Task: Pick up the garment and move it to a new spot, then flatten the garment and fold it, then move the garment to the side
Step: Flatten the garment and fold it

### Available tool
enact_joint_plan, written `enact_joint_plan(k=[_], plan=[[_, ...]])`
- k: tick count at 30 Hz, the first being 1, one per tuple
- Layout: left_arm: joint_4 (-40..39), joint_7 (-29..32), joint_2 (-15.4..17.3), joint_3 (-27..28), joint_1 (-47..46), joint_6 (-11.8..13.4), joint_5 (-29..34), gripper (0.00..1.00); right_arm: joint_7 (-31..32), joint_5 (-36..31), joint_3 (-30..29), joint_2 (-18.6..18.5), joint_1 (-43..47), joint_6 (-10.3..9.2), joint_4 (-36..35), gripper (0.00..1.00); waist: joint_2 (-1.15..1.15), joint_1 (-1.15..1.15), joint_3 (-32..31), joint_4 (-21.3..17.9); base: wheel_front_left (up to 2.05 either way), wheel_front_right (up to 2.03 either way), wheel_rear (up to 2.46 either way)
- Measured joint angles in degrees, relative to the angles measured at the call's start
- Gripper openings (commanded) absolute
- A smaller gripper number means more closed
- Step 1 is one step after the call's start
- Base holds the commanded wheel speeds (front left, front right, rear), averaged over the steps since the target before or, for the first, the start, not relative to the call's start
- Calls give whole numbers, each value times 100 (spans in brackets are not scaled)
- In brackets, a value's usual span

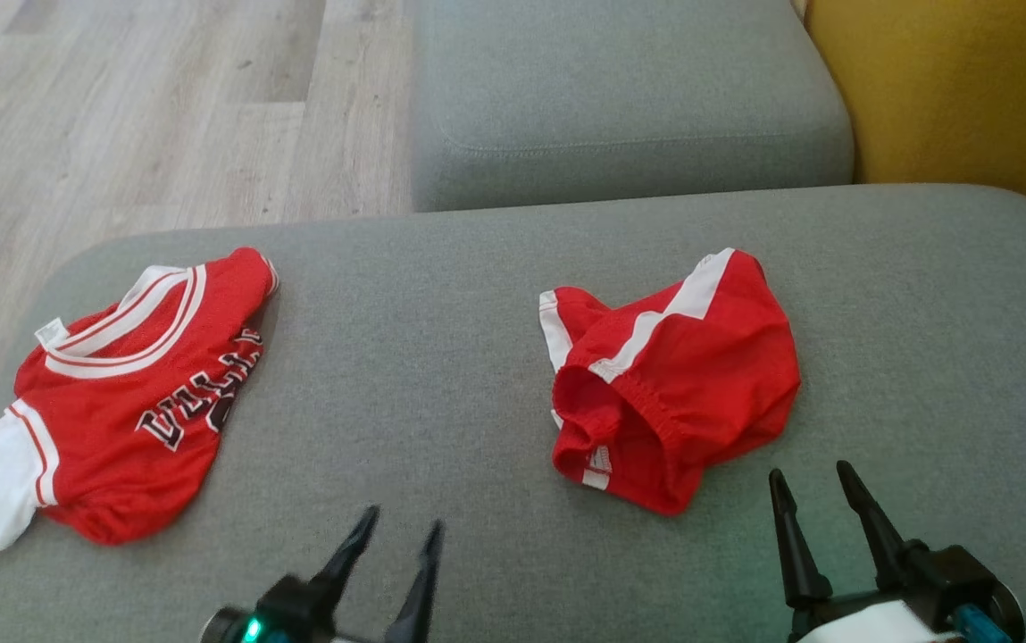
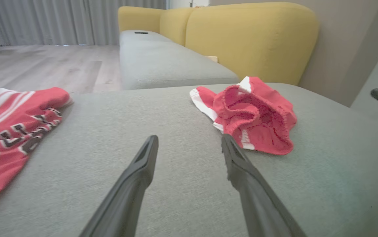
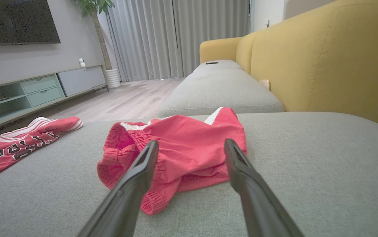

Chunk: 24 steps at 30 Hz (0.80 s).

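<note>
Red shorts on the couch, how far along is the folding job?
Done: nothing, the red shorts lie crumpled on the grey cushion. In hand: nothing, the left hand and right hand hover open, apart from the cloth. Left: pick up, move, flatten, fold, set aside.

Shorts [image 1: 682, 375]: red, white side stripes, white hem bands. Jersey [image 1: 129, 402]: red, white-and-red striped collar trim, white sleeve, dark lettering edged white. Seat cushion [image 1: 405, 357]: plain grey weave. Sofa back [image 1: 950, 80]: mustard yellow. Floor [image 1: 120, 116]: pale wood grain. Fingers [image 1: 794, 536]: black.
</note>
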Motion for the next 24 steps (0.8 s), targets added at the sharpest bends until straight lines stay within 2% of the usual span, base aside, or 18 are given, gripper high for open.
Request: enact_joint_plan(k=[2,4,10,12,17,19,24], plan=[[221,0,0,-162,-246,-253,-237,100,0,-25,19,0,-1,0,1,100,0,0,35,-8,0,0,0],[486,0,5,-442,-606,-399,-604,100,0,-30,47,0,-2,0,1,100,0,0,74,-33,0,0,0],[1400,8,-12,-1850,-1738,-457,-2509,100,0,-140,147,-3,-21,0,3,100,0,0,241,-214,0,0,0],[1614,8,-9,-2262,-2134,-456,-2973,100,0,-154,198,-22,-36,0,5,100,0,0,322,-293,0,0,0],[2065,5,-36,-2795,-3062,-456,-3533,100,0,-169,296,-136,-168,0,-8,100,0,0,534,-526,0,0,0],[2216,0,-47,-2858,-3227,-456,-3835,100,0,-169,291,-163,-243,0,-54,100,0,0,619,-633,0,0,0],[2581,0,-49,-2911,-3503,-447,-4011,100,0,-160,280,-168,-397,0,-120,100,0,0,925,-855,0,0,0]])
